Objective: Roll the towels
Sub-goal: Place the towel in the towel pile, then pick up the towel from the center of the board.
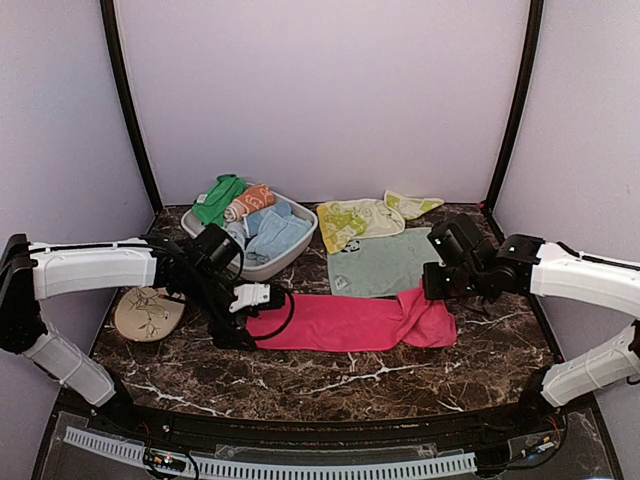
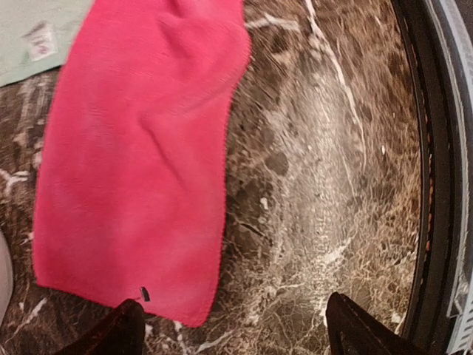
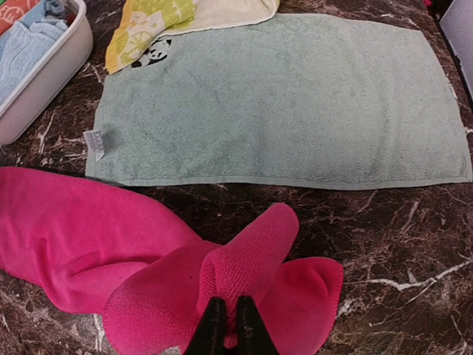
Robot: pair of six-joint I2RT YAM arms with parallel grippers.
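Observation:
The hot-pink towel (image 1: 340,322) lies stretched left to right across the marble table. Its right end is bunched and lifted into a fold (image 3: 251,259). My right gripper (image 3: 230,329) is shut on that fold and shows in the top view (image 1: 432,285) above the towel's right end. My left gripper (image 2: 233,333) is open and hovers low at the pink towel's (image 2: 133,163) left end. One of its fingers (image 2: 111,333) is by the towel's corner, the other over bare marble. The pale mint towel (image 3: 281,103) lies flat behind, with the yellow-lime towel (image 3: 148,26) overlapping its far corner by the panda patch (image 3: 154,52).
A white bin (image 1: 255,268) holding several rolled and folded cloths stands at the back left. A tan dish (image 1: 148,312) sits under the left arm. A pale cream-and-green cloth (image 1: 415,205) lies at the back right. The table's black front rim (image 2: 436,185) runs close to the left gripper.

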